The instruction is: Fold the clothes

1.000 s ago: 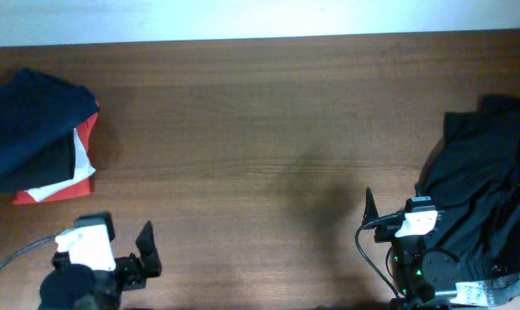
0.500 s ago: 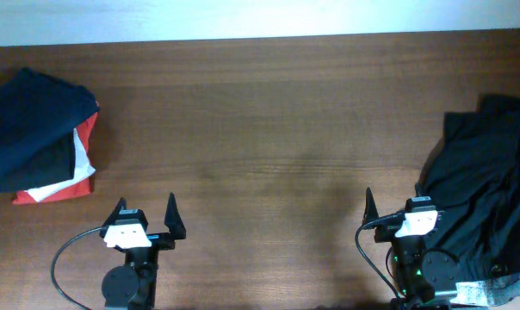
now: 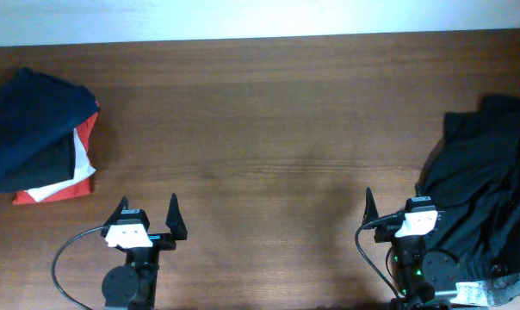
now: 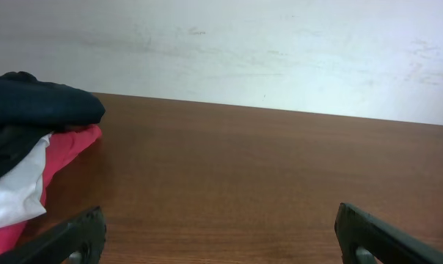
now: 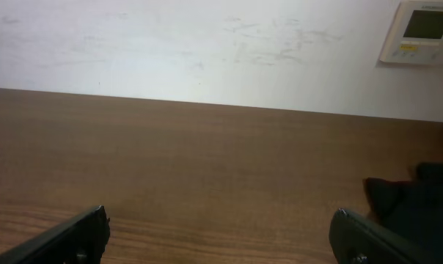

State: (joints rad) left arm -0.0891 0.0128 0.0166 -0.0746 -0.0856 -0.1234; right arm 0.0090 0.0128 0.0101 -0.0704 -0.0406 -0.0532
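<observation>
A rumpled pile of dark clothes [image 3: 488, 194] lies unfolded at the table's right edge; its edge shows at the right of the right wrist view [image 5: 419, 194]. A folded stack [image 3: 36, 133] lies at the far left, with navy on top and black, white and red beneath; it also shows in the left wrist view [image 4: 31, 117]. My left gripper [image 3: 146, 211] is open and empty near the front edge, right of the stack; its fingers [image 4: 221, 235] frame bare wood. My right gripper [image 3: 396, 205] is open and empty, just left of the dark pile; its fingers [image 5: 221, 235] also frame bare wood.
The brown wooden table [image 3: 269, 120] runs back to a white wall [image 4: 243, 44]. A wall control panel [image 5: 425, 29] hangs at the upper right of the right wrist view. Cables trail from both grippers at the front edge.
My left arm has swung from the front left corner to the right and now points straight toward the back. The right arm and both clothes piles have not moved.
</observation>
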